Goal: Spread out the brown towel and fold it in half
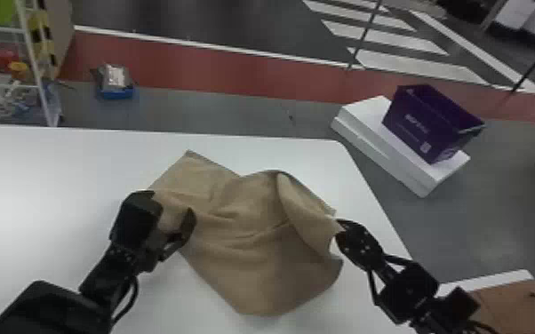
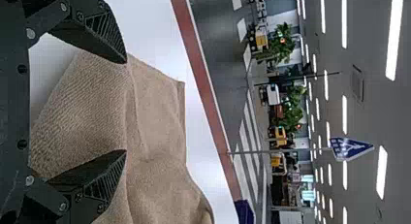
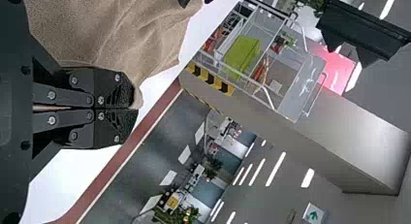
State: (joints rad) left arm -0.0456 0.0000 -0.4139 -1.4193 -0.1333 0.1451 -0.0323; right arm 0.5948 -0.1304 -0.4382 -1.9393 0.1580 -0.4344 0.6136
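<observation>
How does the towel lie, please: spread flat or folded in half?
Neither: the towel lies partly spread, creased across its middle, with an edge pinched in the right gripper.

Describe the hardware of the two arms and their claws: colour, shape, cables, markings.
Both arms are black and built of boxy, jointed segments, with black cables looping alongside. The left claw and right claw each have two black fingers, tapering, with ridged inner faces; silvery round screw heads dot their linkages.
</observation>
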